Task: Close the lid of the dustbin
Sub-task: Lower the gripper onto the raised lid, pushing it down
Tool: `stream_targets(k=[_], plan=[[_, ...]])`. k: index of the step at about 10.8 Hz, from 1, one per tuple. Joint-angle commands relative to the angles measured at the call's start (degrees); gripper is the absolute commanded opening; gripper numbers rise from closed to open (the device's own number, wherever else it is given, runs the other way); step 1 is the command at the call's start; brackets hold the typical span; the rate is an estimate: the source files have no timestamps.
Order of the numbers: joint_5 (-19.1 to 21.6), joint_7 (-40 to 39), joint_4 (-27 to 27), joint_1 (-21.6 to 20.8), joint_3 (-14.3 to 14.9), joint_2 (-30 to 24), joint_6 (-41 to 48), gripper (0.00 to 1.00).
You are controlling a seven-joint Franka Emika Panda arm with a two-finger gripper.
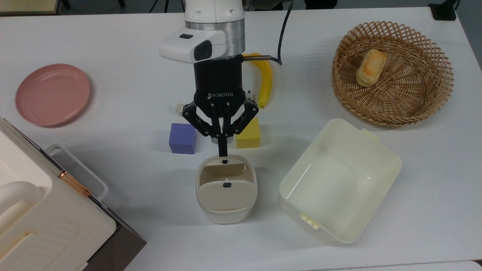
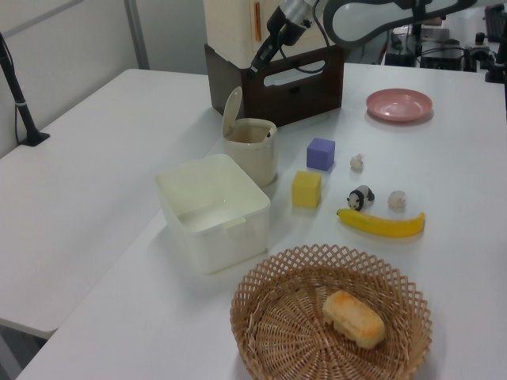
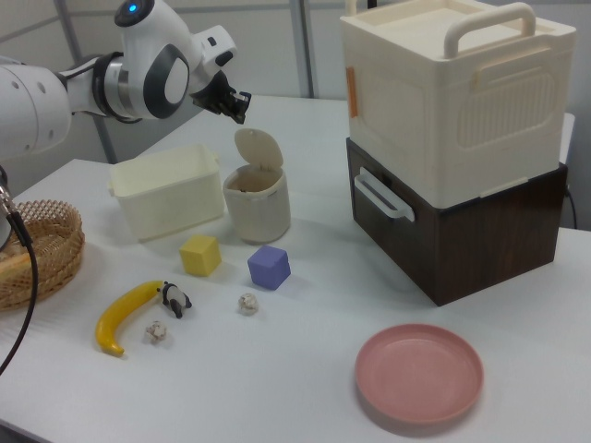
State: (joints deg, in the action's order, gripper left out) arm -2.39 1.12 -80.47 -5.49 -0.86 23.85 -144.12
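From the top view I see my gripper (image 1: 223,150) pointing down at a slant, its fingers pressed together with nothing between them, the tips over the far rim of the bin (image 1: 226,188). The bin sits near the table's (image 1: 113,94) front edge in the top view, between the big case (image 1: 45,210) and the open tub (image 1: 339,180). Its lid (image 1: 226,194) is up. The side views show what the top view hides: the lid (image 2: 231,111) stands nearly upright on its hinge, and the gripper (image 3: 242,109) hangs well above it in the air, touching nothing. In the right view the arm (image 3: 83,88) reaches in level from the right view's left, wrist bent downward. In the left view the gripper (image 2: 255,65) is seen against the case. The purple cube (image 1: 182,138) and yellow cube (image 1: 249,137) flank the gripper in the top view.
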Motion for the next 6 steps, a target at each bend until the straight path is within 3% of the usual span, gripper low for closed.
stream_targets(k=[1,4,6], plan=[[1.42,-1.38,1.28,-0.49,0.16,3.04,-6.25,0.0],[1.42,-4.0,1.37,-0.23,0.16,3.22,-7.22,0.0],[1.34,-4.81,1.37,-0.23,0.25,5.06,-14.83,0.0]])
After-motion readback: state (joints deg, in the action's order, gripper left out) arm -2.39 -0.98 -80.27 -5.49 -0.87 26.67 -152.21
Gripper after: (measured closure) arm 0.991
